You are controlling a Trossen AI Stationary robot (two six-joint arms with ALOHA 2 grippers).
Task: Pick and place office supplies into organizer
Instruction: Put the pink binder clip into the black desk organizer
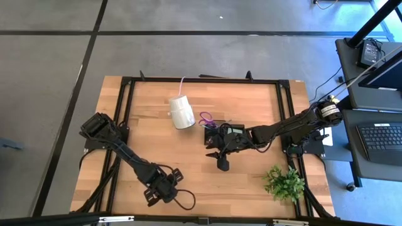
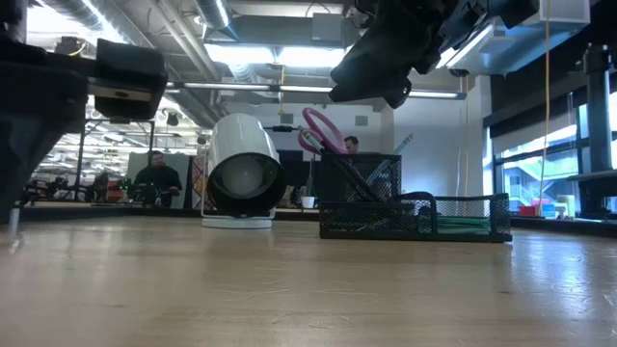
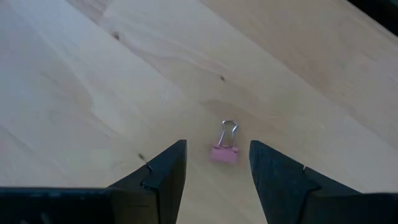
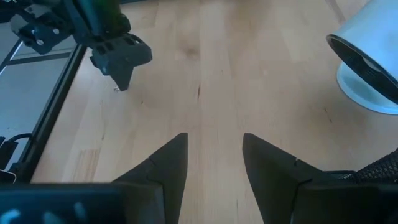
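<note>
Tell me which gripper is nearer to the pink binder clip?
Left. The left gripper hangs right over the pink binder clip, fingers open on either side; the right gripper is beside the organizer, far off.

Evenly and softly lit from overhead, with faint shadows on the table [image 1: 207, 182]. Low view strongly backlit by ceiling lights [image 2: 280, 53] and windows [image 2: 540, 173] (near arms reduced to blurred silhouettes). Wrist views bright, slightly washed out.

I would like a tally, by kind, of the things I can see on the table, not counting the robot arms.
Pink binder clip: 1
Purple-handled scissors: 1
Black mesh organizer: 1
White desk lamp: 1
Green plant: 1
Total: 5
</note>
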